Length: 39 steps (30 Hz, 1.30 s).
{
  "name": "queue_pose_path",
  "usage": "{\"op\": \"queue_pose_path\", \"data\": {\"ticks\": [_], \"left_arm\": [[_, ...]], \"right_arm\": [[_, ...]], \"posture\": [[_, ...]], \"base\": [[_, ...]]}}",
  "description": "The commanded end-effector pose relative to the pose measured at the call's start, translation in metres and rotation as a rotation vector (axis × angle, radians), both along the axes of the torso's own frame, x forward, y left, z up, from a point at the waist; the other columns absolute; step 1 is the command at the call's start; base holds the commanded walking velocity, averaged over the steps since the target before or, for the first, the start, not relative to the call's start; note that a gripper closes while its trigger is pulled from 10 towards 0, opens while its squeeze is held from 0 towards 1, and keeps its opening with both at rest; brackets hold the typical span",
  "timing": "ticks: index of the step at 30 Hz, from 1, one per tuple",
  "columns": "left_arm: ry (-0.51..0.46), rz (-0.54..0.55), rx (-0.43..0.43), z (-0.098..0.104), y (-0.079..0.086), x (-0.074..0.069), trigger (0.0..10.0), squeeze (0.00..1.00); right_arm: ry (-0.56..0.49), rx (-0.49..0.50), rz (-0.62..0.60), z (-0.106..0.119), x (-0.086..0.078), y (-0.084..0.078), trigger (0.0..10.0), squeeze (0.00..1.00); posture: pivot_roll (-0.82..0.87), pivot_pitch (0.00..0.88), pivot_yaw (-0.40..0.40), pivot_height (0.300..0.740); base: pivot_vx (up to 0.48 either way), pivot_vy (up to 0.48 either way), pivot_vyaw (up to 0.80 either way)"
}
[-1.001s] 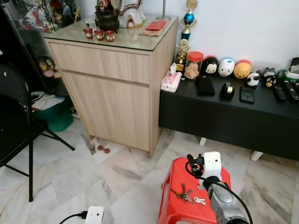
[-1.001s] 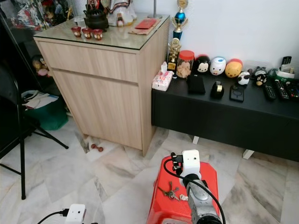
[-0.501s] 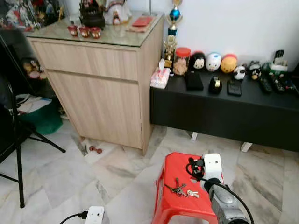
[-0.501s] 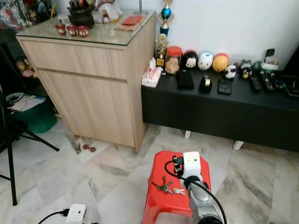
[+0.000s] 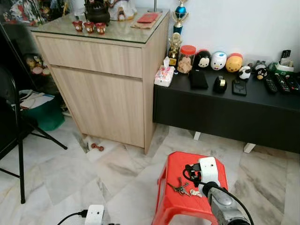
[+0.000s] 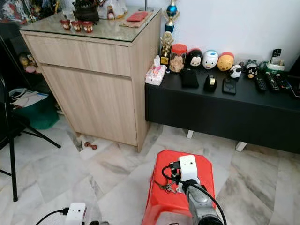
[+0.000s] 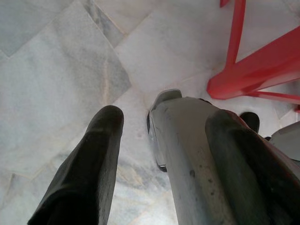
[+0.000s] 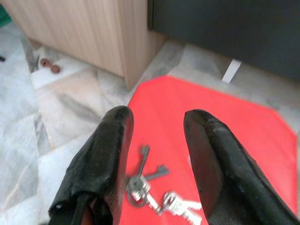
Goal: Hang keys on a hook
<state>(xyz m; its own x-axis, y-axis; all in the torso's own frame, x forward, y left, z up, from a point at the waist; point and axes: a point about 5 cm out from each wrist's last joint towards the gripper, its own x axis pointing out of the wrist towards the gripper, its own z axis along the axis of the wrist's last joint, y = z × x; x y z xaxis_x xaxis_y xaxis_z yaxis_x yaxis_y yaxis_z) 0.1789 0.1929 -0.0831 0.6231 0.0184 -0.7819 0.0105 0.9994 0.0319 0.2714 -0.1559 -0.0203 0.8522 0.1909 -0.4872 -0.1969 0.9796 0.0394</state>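
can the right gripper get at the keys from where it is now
Probably yes. The right gripper hangs open above the keys on the red stool, with nothing between them.

Head stereo pair high, facing forward and down over square red plastic stool (image 5: pixel 176 206), light wood cabinet (image 5: pixel 105 93) far left, right wrist camera close above the stool top, left wrist camera low over grey-veined marble floor (image 7: pixel 56 61), stool leg shared

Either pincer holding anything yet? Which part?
Nothing held. Right pincer is open above the keys on the red stool; left pincer hangs open, empty.
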Motion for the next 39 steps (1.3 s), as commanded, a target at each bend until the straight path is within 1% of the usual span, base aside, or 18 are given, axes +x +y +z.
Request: {"op": "queue_pose_path", "data": {"ticks": [1, 2, 3, 4, 5, 8, 12, 17, 19, 21, 22, 23, 30, 39], "left_arm": [[0.046, 0.001, -0.005, -0.006, -0.001, -0.011, 10.0, 0.00], [0.045, 0.000, -0.005, -0.006, -0.001, -0.011, 10.0, 0.00], [0.045, 0.000, -0.005, -0.006, -0.001, -0.011, 10.0, 0.00], [0.044, -0.001, -0.005, -0.006, -0.001, -0.011, 10.0, 0.00], [0.043, -0.002, -0.005, -0.006, -0.001, -0.011, 10.0, 0.00], [0.043, -0.002, -0.006, -0.006, -0.001, -0.011, 10.0, 0.00], [0.043, 0.000, -0.006, -0.006, -0.002, -0.011, 10.0, 0.00], [0.041, 0.001, -0.006, -0.006, -0.002, -0.011, 10.0, 0.00], [0.043, 0.001, -0.006, -0.006, -0.002, -0.012, 10.0, 0.00], [0.043, 0.000, -0.007, -0.006, -0.003, -0.012, 10.0, 0.00], [0.044, 0.002, -0.007, -0.006, -0.003, -0.012, 10.0, 0.00], [0.044, 0.003, -0.007, -0.006, -0.003, -0.013, 10.0, 0.00], [0.032, 0.017, -0.013, -0.007, -0.003, -0.014, 10.0, 0.00], [0.046, 0.013, -0.010, -0.007, -0.002, -0.016, 10.0, 0.00]], "right_arm": [[0.054, -0.012, 0.013, -0.006, -0.004, -0.001, 10.0, 0.00], [0.121, -0.054, 0.044, -0.013, -0.010, 0.001, 10.0, 0.00], [0.121, -0.054, 0.044, -0.013, -0.010, 0.001, 10.0, 0.00], [0.181, -0.079, 0.044, -0.020, -0.017, 0.001, 10.0, 0.00], [0.213, -0.077, 0.022, -0.023, -0.020, 0.000, 10.0, 0.00], [0.222, -0.105, 0.014, -0.024, -0.020, -0.002, 10.0, 0.00], [0.263, -0.101, -0.003, -0.026, -0.021, -0.002, 10.0, 0.00], [0.265, -0.086, -0.072, -0.022, -0.015, -0.003, 10.0, 0.00], [0.266, -0.047, -0.114, -0.018, -0.009, -0.003, 10.0, 0.00], [0.259, -0.027, -0.124, -0.016, -0.006, -0.002, 10.0, 0.00], [0.242, 0.004, -0.128, -0.014, -0.003, 0.000, 10.0, 0.00], [0.237, 0.013, -0.129, -0.013, -0.002, 0.001, 10.0, 0.00], [0.217, 0.012, -0.127, -0.007, 0.005, 0.002, 10.0, 0.00], [0.212, -0.008, -0.109, -0.004, 0.009, 0.004, 10.0, 0.00]], "posture": [[0.02, 0.029, -0.035, 0.648], [0.02, 0.031, -0.033, 0.648], [0.02, 0.031, -0.033, 0.648], [0.02, 0.031, -0.034, 0.648], [0.02, 0.031, -0.034, 0.648], [0.02, 0.033, -0.035, 0.648], [0.02, 0.035, -0.035, 0.648], [0.02, 0.038, -0.037, 0.648], [0.02, 0.040, -0.037, 0.648], [0.03, 0.041, -0.037, 0.648], [0.03, 0.043, -0.038, 0.648], [0.03, 0.044, -0.038, 0.648], [0.03, 0.054, -0.038, 0.648], [0.02, 0.057, -0.038, 0.648]], "base": [[0.000, 0.000, 0.00], [0.000, 0.000, 0.00], [0.000, 0.000, 0.00], [0.000, 0.000, 0.00], [0.000, 0.000, 0.00], [0.000, 0.000, 0.00], [0.000, 0.000, 0.00], [0.000, 0.000, 0.00], [0.000, 0.000, 0.00], [0.000, 0.000, 0.00], [0.000, 0.000, 0.00], [0.000, 0.000, 0.00], [0.000, 0.000, 0.00], [0.000, 0.000, 0.00]]}}
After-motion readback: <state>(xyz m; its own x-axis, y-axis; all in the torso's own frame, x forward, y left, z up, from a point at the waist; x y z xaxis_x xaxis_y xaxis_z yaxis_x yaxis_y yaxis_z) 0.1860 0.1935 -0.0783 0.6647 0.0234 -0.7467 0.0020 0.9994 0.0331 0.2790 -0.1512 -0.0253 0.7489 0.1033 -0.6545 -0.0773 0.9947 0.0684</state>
